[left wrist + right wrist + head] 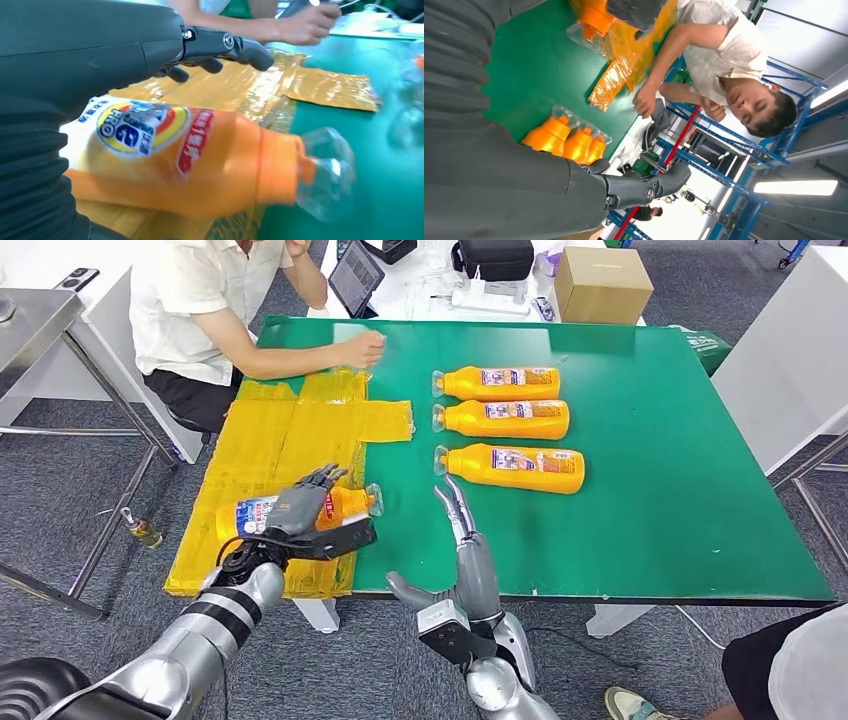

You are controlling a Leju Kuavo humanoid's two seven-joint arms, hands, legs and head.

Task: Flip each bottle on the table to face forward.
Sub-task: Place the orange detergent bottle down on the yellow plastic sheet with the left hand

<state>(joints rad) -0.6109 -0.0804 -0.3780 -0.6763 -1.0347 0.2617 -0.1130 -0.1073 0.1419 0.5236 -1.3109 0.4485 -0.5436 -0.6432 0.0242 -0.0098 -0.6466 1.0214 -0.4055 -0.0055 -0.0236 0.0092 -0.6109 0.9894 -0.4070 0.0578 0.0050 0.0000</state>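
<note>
My head camera looked down over the green surface (650,500); both wrist cameras sat close, sharing the person's hand (307,22).

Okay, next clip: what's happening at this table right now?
The robot's left hand rests over an orange bottle lying on the yellow sheet at the near left of the green table. Its right hand is open at the table's near edge, holding nothing. Three more orange bottles lie in a row on the green surface, caps toward the yellow sheet. A seated person at the far left rests a hand on the table.
</note>
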